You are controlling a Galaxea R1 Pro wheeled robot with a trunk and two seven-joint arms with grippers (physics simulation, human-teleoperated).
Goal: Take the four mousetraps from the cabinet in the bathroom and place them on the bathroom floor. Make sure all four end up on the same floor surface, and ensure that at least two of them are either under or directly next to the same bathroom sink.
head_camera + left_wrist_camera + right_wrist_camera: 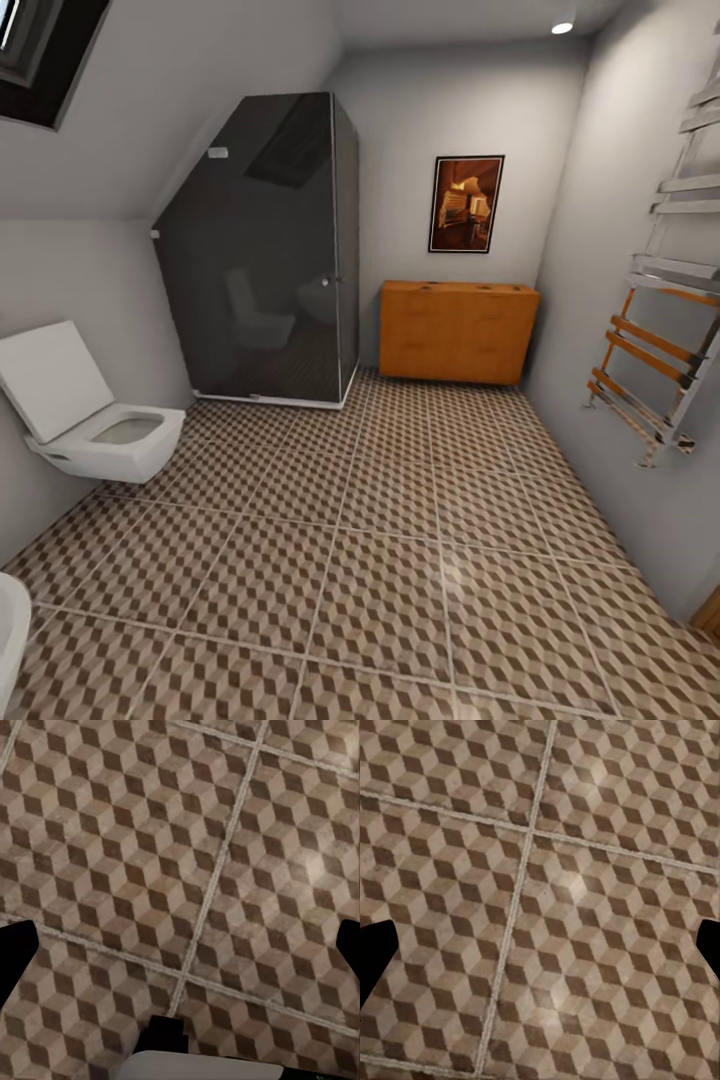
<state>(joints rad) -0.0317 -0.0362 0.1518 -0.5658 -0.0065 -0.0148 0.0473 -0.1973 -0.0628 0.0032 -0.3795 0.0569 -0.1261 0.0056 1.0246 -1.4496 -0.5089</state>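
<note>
The orange-brown wooden cabinet (457,331) stands against the far wall, under a framed picture. A few tiny dark marks lie on its flat top, too small to identify, so I cannot make out the mousetraps. The cube-patterned bathroom floor (400,560) stretches from me to the cabinet. The sink is out of view. In the left wrist view my left gripper (180,949) hangs open above bare tiles, its dark fingertips (15,952) far apart. My right gripper (540,945) is open too, over a crossing of grout lines, with nothing between its fingers.
A dark glass shower cubicle (265,250) fills the far left corner beside the cabinet. A white square toilet (95,425) hangs on the left wall. A towel rail (665,330) juts from the right wall. A curved white rim (10,620) shows at the lower left edge.
</note>
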